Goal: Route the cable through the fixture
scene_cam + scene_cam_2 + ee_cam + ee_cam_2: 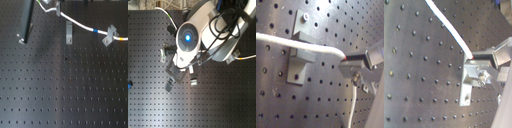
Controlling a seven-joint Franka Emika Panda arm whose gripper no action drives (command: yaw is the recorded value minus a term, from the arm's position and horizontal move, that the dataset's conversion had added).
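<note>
In the first wrist view the end effector [346, 64] pinches the white cable [286, 42] partway along. In the first exterior view the cable passes above the slim upright fixture [68, 34]. It likely needs lowering, taut, into the fixture's slot.

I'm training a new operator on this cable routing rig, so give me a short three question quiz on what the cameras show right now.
1. True or false: the white cable carries a red band.
2. What does the gripper hold? A) the cable B) a clip C) nothing
3. Fill in: in the first exterior view, the narrow upright clip stands to the ____ of the blue band.
Key: 1 false, the band is blue; 2 A; 3 left.
</note>
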